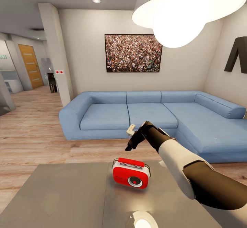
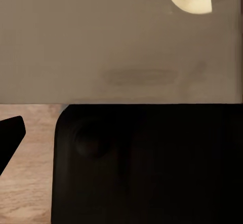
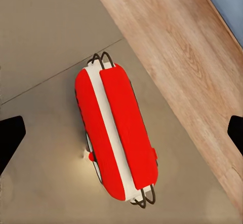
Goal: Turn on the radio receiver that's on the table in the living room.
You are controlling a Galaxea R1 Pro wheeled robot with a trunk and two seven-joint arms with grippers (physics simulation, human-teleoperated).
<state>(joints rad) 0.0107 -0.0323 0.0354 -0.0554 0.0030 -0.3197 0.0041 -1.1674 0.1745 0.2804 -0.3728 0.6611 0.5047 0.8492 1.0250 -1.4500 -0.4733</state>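
Interior of a home, specifically an open living room. A blue L-shaped sofa (image 1: 154,114) stands against a cream wall bearing a framed crowd photograph (image 1: 133,53). A white dome pendant lamp (image 1: 192,8) hangs overhead, and light wood plank floor (image 1: 31,128) extends past a square pillar (image 1: 55,53) toward a hallway with a wooden door (image 1: 31,65). In the foreground lies the glossy grey surface (image 1: 68,197) of a low coffee table, carrying a small red retro radio (image 1: 131,173).
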